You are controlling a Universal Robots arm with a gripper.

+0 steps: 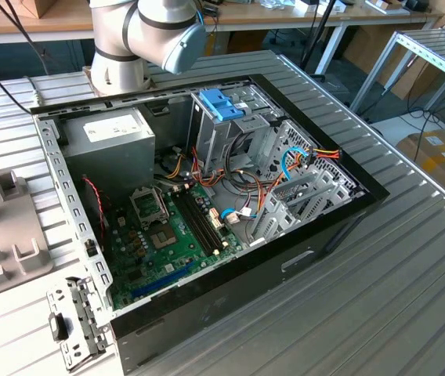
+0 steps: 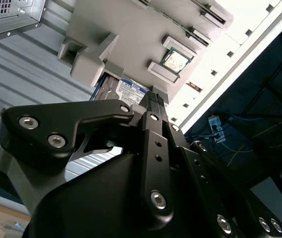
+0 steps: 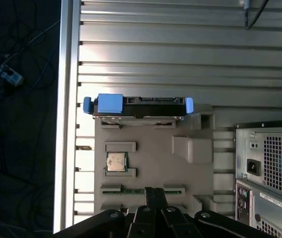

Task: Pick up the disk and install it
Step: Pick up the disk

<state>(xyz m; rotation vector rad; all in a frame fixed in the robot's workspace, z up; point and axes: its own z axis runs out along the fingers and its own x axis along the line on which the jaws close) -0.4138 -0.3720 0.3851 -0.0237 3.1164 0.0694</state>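
Blue-railed disk (image 3: 138,106) stands at the fixture (image 3: 151,161) edge, tool (image 3: 154,191) well apart.

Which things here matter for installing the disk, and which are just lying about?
For the job: disk, in the grey holder; gripper; open computer case; its drive cage.
Lying about: processor chip; power strip; cardboard box; metal bracket.

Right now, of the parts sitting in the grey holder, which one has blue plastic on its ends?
The disk, slotted at the holder's edge: light-blue rails cap both ends. The processor chip in the middle pocket is a plain silver square.
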